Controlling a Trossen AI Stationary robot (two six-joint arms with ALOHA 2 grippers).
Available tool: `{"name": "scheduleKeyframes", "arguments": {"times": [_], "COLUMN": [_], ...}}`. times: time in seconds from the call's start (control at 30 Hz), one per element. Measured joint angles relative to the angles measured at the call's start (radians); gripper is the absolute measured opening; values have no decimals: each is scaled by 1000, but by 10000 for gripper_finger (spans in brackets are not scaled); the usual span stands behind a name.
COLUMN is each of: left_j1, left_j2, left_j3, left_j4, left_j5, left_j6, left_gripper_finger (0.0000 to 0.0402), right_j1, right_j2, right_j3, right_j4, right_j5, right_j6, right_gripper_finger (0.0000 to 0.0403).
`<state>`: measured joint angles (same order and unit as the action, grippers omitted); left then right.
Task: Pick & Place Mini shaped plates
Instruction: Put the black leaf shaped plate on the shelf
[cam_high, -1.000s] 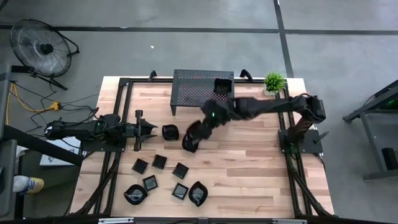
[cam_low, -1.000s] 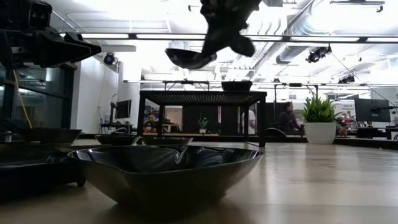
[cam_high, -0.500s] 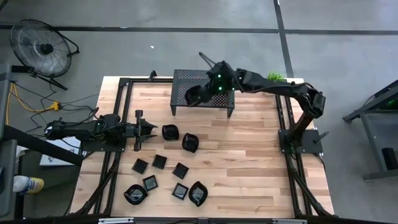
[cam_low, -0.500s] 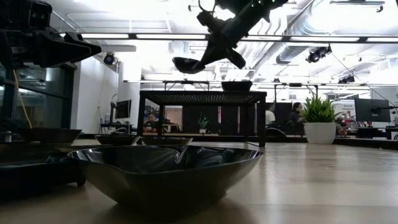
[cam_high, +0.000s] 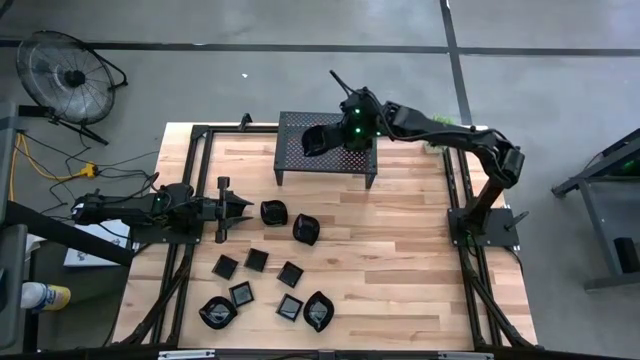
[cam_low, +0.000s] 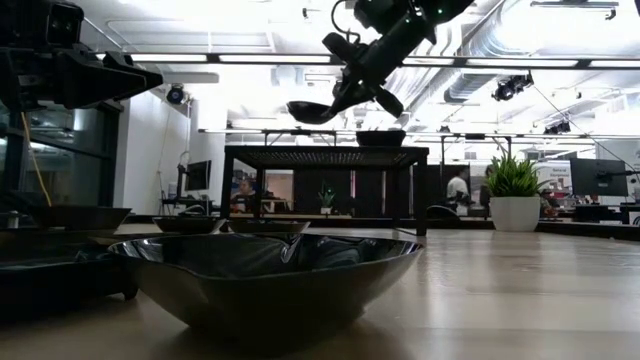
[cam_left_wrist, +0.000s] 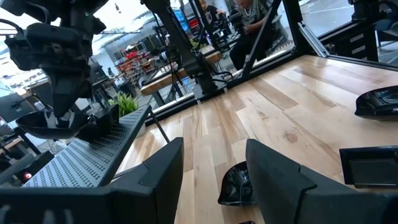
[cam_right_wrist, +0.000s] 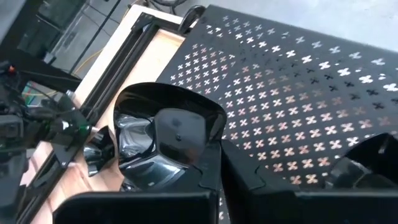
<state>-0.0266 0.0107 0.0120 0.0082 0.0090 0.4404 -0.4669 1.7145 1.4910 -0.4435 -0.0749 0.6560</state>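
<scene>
My right hand (cam_high: 335, 137) clamped on rim of small glossy black dish (cam_high: 314, 139), held in air above black perforated metal rack (cam_high: 300, 160) at tabletop's far edge. One dish already on rack (cam_high: 357, 136), right end. Nine dishes left on light wooden tabletop (cam_high: 400, 260), near-left area. My left hand (cam_high: 240, 206) idle, part open, empty, left edge.
</scene>
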Motion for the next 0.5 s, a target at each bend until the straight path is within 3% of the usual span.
{"name": "scheduleKeyframes", "arguments": {"times": [0.2,0.4,0.5], "left_j1": [0,0,0], "left_j2": [0,0,0], "left_j3": [0,0,0], "left_j4": [0,0,0], "left_j5": [0,0,0], "left_j6": [0,0,0], "left_gripper_finger": [170,170,170], "right_j1": [55,117,135], "right_j2": [0,0,0], "right_j3": [0,0,0], "right_j4": [-1,0,0], "right_j5": [47,262,316], "right_j6": [70,161,223], "right_gripper_finger": [0,0,0]}}
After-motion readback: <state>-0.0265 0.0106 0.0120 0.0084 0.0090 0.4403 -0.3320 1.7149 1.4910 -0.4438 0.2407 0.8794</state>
